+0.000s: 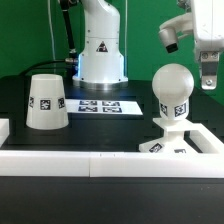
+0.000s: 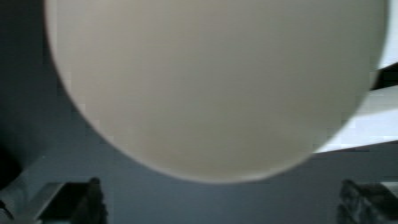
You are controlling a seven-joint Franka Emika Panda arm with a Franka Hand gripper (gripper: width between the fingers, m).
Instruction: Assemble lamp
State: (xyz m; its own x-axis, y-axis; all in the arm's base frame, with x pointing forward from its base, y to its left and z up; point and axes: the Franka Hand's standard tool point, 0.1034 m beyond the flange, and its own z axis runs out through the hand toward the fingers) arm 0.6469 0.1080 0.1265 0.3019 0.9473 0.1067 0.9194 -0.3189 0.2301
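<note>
We log a black desk [image 1: 120, 128] with a white pedestal [image 1: 101, 50] at 12 o'clock in the exterior view. A white rail [image 1: 80, 160] runs along the 6 o'clock edge.

Shade [image 1: 47, 102]: at 9 o'clock on the desk, standing wide end down with one tag facing the camera. It is well apart from the other parts.

Bulb [image 1: 172, 88]: at 3 o'clock, upright, stem down, with a tag just under the round head. In the wrist view the bulb [image 2: 205, 85] fills most of the picture as a big pale oval.

Base [image 1: 165, 148]: at 5 o'clock, right under the bulb's stem, its tagged edge facing us. It sits just inside the rail; we cannot tell if they touch. We also cannot tell if the stem is seated in the base or only resting on it.

Marker board [image 1: 100, 104]: flat on the desk in front of the pedestal, between shade and bulb.

Hand [image 1: 208, 85]: at 2 o'clock from the bulb, raised, not touching it. In the wrist view the hand [image 2: 222, 205] is released: its fingers [image 2: 80, 200] stand wide apart with nothing gripped.
</note>
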